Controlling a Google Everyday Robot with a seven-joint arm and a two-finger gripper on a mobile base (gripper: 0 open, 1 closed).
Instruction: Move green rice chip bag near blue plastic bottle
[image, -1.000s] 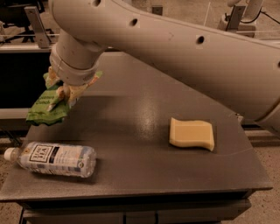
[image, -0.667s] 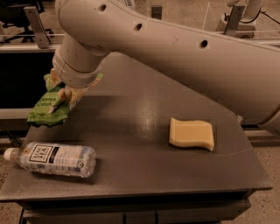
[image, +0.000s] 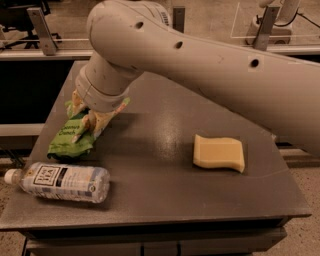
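A dark grey, matte worktop (image: 160, 195) with a squared front edge fills most of the view, its surface dully reflecting the light and showing faint scuffs. Over its left part reaches a thick, off-white robot arm (image: 210, 65) dotted with small dark holes, coming in from the right and ending in a ringed wrist. Below that wrist the hand (image: 84, 119) is at the left side of the worktop, its pale fingers (image: 98, 122) opening at the upper part of the green rice chip bag (image: 70, 141), a crumpled bright-green foil pouch with white lettering. The bag extends down from the hand toward the worktop's left edge; whether its lower end touches the surface cannot be told. Just in front of it, with a narrow gap between, lies the blue plastic bottle (image: 62, 181), a clear bluish ribbed water bottle on its side near the front left corner, its white cap pointing left and its white label with a dark square logo facing up. Well apart, on the right half, a pale yellow, wavy-edged rectangular sponge (image: 219, 153) lies flat. Behind the worktop run grey metal rails (image: 30, 54) with upright posts, and beyond them a pale speckled floor; to the left the space beside the worktop is dark.
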